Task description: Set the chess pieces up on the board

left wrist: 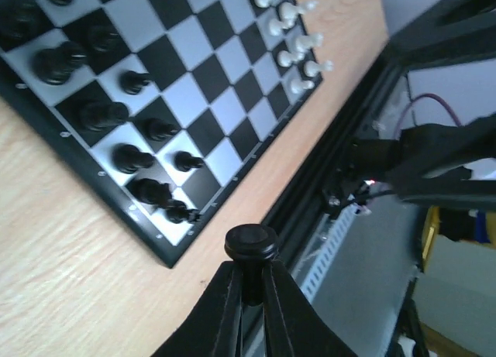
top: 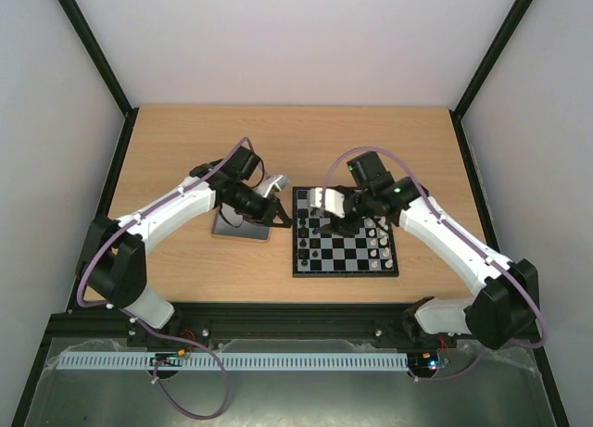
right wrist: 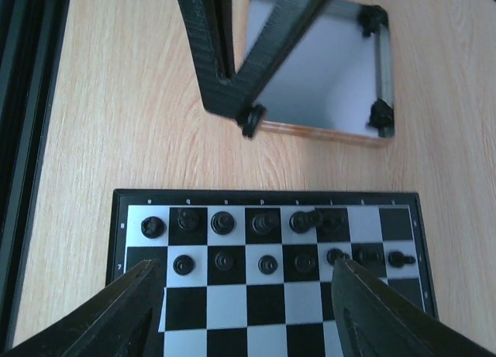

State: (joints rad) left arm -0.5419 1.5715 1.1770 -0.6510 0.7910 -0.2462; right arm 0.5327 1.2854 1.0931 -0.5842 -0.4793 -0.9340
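The chequered board [top: 345,272] lies right of centre on the table. Black chess pieces [top: 309,234] stand in two rows along its left side; they also show in the right wrist view [right wrist: 223,221] and the left wrist view [left wrist: 136,157]. My left gripper [top: 278,219] hovers over the bare wood just left of the board, shut on one black chess piece [left wrist: 250,243]. It pinches the piece by its stem, round base outward. My right gripper [right wrist: 248,295] hangs open above the black rows, nothing between its fingers [right wrist: 116,310].
White pieces [top: 378,237] stand along the board's right side. A shiny metal tray [top: 233,229] lies left of the board, under the left arm; its corner posts [right wrist: 378,113] stick up. A black frame rail [top: 296,308] runs along the near table edge.
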